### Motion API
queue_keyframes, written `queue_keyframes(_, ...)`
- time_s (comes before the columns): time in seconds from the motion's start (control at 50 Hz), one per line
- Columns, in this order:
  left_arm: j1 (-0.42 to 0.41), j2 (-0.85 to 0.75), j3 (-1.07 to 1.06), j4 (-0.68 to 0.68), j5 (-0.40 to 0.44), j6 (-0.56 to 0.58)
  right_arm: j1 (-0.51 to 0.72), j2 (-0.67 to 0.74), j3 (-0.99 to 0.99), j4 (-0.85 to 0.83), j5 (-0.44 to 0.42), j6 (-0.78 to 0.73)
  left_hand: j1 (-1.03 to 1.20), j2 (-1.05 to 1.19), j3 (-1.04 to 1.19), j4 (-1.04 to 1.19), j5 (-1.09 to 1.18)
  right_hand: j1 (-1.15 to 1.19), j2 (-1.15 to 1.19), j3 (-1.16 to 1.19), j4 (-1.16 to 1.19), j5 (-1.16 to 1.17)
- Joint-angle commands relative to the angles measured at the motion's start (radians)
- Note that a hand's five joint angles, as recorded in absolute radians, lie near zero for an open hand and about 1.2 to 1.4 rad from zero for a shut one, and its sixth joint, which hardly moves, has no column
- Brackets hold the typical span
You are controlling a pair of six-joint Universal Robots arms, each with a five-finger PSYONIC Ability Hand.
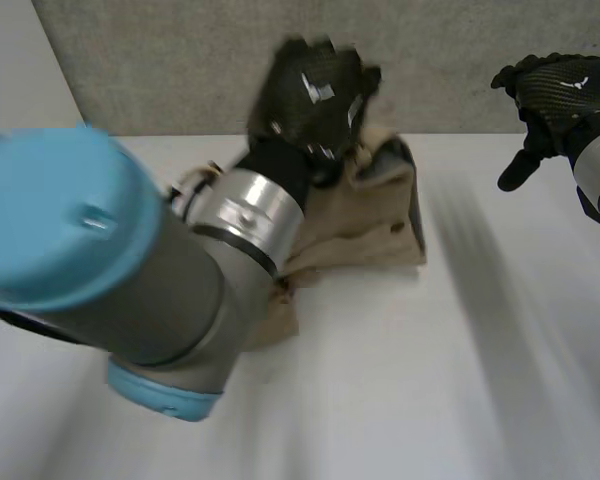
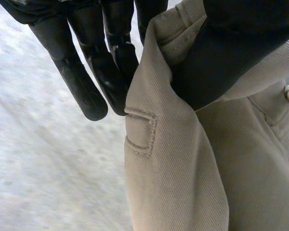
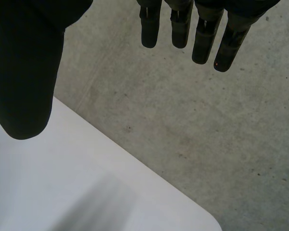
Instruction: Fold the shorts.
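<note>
Head view: left hand (image 1: 315, 95) pinches shorts (image 1: 375, 215) at their raised edge, arm (image 1: 130, 270) hiding part; right hand (image 1: 560, 95) open beyond the bare bench (image 1: 430, 380) edge.

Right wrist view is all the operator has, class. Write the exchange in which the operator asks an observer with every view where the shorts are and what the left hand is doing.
Operator: Where are the shorts?
Observer: The shorts hang in the air above the table.
Operator: And the left hand?
Observer: The left hand pinches an edge of them between thumb and fingers.
</note>
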Motion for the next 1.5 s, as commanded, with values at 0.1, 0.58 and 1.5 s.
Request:
queue_keyframes(0.1,0.035,0.392,0.035,-0.058,-0.031,0.001,0.008,-0.018,0.001,0.001,0.000,0.001,0.329,0.203,0.205,0.202,0.261,-0.023,-0.037,-0.039,-0.054,-0.046)
queue_keyframes(0.58,0.164,-0.151,0.179,-0.061,0.088,0.004,0.006,-0.023,0.010,0.001,-0.002,-0.008,0.329,0.203,0.205,0.202,0.261,-0.023,-0.037,-0.039,-0.054,-0.046)
queue_keyframes(1.5,-0.031,0.170,-0.367,-0.315,-0.366,-0.387,0.009,0.417,-0.105,-0.002,-0.560,-0.356,-0.771,-0.898,-0.896,-0.899,-0.840,0.136,0.122,0.121,0.106,0.114)
